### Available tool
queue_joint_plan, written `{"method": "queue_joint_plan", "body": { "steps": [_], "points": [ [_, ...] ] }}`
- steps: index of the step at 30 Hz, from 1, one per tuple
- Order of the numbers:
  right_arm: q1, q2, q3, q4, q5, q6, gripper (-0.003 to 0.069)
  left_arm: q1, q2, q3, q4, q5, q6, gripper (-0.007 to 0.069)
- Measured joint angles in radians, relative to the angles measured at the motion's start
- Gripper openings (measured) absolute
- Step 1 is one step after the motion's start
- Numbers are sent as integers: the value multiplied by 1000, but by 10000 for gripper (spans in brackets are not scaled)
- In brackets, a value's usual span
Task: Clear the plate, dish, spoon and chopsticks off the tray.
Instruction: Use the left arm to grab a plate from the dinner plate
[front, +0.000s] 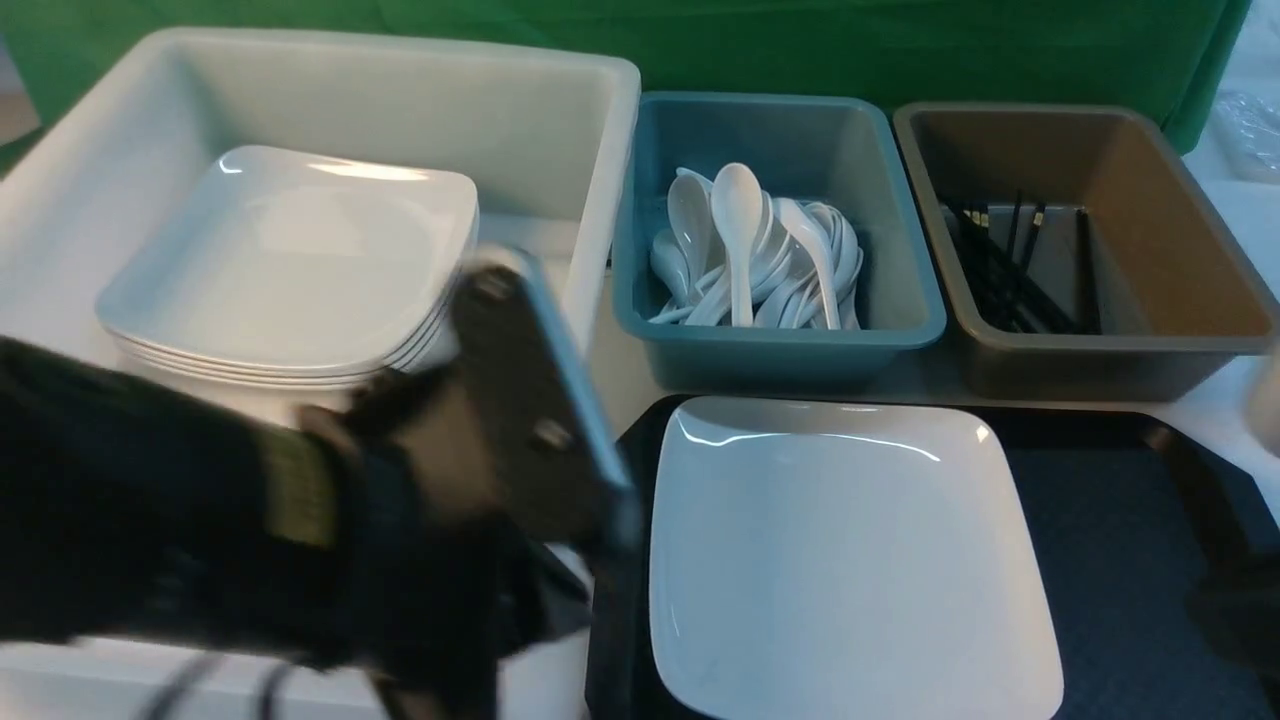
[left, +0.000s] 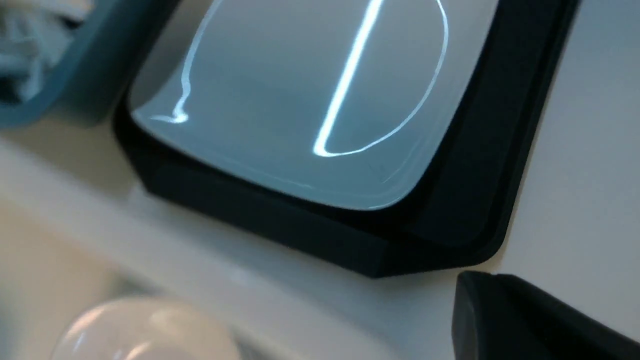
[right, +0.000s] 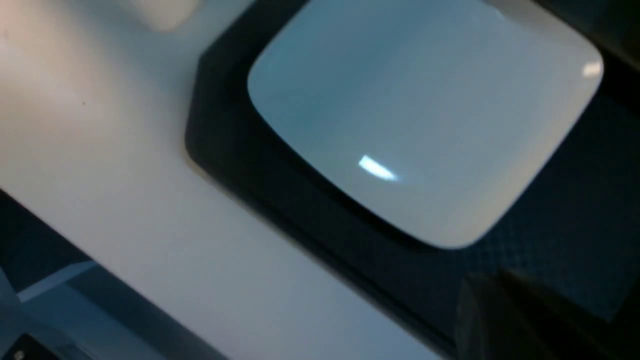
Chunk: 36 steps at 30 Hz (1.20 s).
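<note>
The large white square plate (front: 840, 560) lies on the left half of the black tray (front: 1110, 540). It also shows in the left wrist view (left: 300, 100) and the right wrist view (right: 415, 115). No other dish, spoon or chopsticks show on the tray. My left gripper (front: 560, 430) is blurred, above the tub's front right corner, just left of the tray. One of its fingers (left: 505, 320) shows with nothing against it. My right gripper is a dark blur at the right edge (front: 1240, 600) over the tray's right end. One of its fingers (right: 500, 320) is bare.
A big white tub (front: 600, 200) at back left holds a stack of square plates (front: 290, 260). A teal bin (front: 900, 220) holds several white spoons (front: 750, 260). A brown bin (front: 1180, 220) holds black chopsticks (front: 1010, 280). A blurred round white shape (left: 140, 330) lies past the tub rim.
</note>
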<state>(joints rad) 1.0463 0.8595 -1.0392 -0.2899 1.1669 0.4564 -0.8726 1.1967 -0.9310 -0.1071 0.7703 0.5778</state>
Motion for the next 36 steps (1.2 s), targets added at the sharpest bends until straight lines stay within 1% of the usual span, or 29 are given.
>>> {"method": "queue_joint_plan", "body": {
  "steps": [3, 7, 9, 14, 17, 21, 24, 27, 34, 36],
  "points": [
    [0, -119, 94, 0, 0, 50, 59, -107, 142, 0, 75, -98, 45, 13],
    [0, -225, 141, 19, 0, 73, 60, -146, 273, 0, 107, -170, 101, 29],
    [0, -281, 151, 25, 0, 76, 64, -146, 334, 0, 114, -178, 135, 61],
    [0, -335, 155, 28, 0, 76, 71, -145, 421, 0, 156, -181, 165, 185],
    [0, -343, 155, 29, 0, 67, 72, -131, 444, 0, 163, -195, 183, 305],
    [0, -343, 156, 30, 0, 52, 78, -91, 464, 0, 172, -221, 202, 409],
    [0, -343, 156, 31, 0, 51, 84, -67, 479, 0, 176, -236, 237, 432],
    [0, -343, 156, 31, 0, 50, 90, -62, 492, 0, 178, -259, 270, 434],
    [0, -343, 156, 31, 0, 50, 91, -62, 529, 0, 212, -307, 287, 407],
    [0, -343, 156, 31, 0, 50, 91, -62, 557, -1, 251, -329, 281, 397]
  ]
}}
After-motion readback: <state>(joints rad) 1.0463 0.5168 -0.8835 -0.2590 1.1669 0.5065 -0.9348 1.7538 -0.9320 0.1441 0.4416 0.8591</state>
